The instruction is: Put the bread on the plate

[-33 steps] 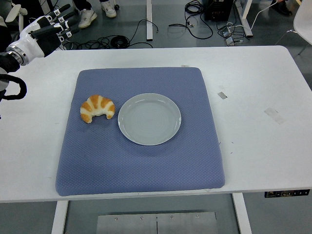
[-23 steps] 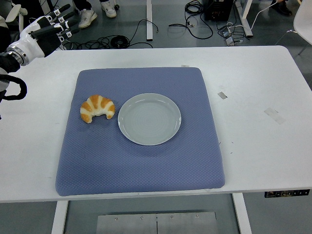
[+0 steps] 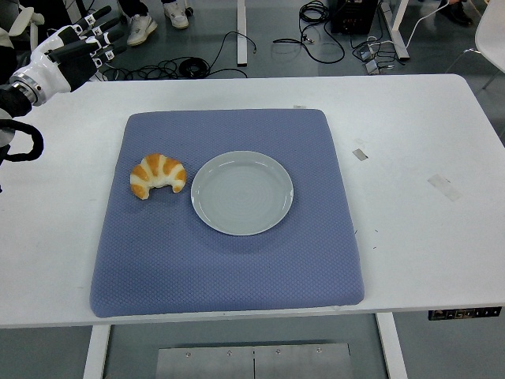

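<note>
A golden croissant (image 3: 158, 175) lies on the blue mat (image 3: 229, 268), just left of a pale grey plate (image 3: 242, 192) at the mat's middle. The plate holds nothing. My left hand (image 3: 79, 51) is raised at the far left corner of the table, well away from the croissant, its fingers spread and holding nothing. The right arm is out of view.
The white table (image 3: 418, 142) carries two small tape marks at the right (image 3: 360, 154) (image 3: 443, 186). Cables and table legs show on the floor beyond the far edge. A person's shoes (image 3: 158, 20) show at the top.
My left hand has stayed almost still. The croissant and plate have not moved.
</note>
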You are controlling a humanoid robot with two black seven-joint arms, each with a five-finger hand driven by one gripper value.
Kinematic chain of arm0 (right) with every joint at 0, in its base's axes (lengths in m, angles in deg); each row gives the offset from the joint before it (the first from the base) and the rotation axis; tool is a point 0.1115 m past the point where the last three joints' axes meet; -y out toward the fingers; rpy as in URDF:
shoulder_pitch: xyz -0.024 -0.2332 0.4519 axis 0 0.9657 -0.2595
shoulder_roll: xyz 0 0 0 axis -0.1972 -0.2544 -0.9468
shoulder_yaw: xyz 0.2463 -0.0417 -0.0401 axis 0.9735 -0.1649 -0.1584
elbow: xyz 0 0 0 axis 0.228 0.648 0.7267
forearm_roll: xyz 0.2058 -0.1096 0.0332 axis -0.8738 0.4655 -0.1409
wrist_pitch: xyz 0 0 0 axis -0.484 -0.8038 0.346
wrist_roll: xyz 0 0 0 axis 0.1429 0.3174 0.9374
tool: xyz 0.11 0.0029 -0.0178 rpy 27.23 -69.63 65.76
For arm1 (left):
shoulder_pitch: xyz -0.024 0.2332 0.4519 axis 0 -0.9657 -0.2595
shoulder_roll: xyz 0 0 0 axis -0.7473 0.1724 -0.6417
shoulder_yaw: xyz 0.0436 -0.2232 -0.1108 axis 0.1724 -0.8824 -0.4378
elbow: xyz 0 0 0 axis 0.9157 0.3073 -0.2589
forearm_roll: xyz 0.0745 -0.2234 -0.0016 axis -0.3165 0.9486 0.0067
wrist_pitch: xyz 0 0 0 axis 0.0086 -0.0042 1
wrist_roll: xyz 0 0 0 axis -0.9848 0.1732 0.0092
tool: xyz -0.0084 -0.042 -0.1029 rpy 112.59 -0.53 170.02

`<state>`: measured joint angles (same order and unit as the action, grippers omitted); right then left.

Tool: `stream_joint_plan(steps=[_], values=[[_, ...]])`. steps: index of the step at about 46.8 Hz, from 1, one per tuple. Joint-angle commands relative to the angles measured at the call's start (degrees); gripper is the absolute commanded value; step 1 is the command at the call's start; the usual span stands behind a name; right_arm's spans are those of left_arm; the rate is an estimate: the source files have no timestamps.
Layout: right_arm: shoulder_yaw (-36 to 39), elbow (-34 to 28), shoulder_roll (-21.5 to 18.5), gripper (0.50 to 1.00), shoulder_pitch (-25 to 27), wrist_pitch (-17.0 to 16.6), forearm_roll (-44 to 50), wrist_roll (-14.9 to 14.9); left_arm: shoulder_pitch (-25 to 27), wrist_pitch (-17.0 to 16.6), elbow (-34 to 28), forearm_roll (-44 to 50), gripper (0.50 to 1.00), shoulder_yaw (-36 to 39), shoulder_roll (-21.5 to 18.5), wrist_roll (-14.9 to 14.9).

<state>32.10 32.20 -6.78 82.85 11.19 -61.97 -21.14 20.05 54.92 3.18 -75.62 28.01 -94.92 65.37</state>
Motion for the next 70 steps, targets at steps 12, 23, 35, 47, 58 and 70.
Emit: stream_joint_plan(steps=[12, 23, 35, 47, 58, 70], values=[[0.0, 0.0, 0.0, 1.0, 0.0, 0.0, 0.0, 0.0, 0.09, -0.04, -0.09, -0.29, 0.983, 0.0, 0.0, -0.05], [0.0, 0.0, 0.0, 1.0, 0.0, 0.0, 0.0, 0.0, 1.15, 0.66, -0.09, 0.23, 0.984, -1.67, -0.18, -0.32], [0.0, 0.0, 0.0, 1.0, 0.0, 0.0, 0.0, 0.0, 0.8, 0.75, -0.09, 0.15, 0.984, -1.5, -0.09, -0.23], [0.0, 0.0, 0.0, 1.0, 0.0, 0.0, 0.0, 0.0, 1.15, 0.22, -0.09, 0.15, 0.983, -1.67, -0.09, -0.31], [0.0, 0.0, 0.0, 1.0, 0.0, 0.0, 0.0, 0.0, 1.32, 0.49, -0.09, 0.15, 0.983, -2.02, -0.18, -0.4], [0.0, 0.0, 0.0, 1.0, 0.0, 0.0, 0.0, 0.0, 1.41, -1.0, -0.09, -1.7, 0.977, -0.88, -0.09, -0.49]])
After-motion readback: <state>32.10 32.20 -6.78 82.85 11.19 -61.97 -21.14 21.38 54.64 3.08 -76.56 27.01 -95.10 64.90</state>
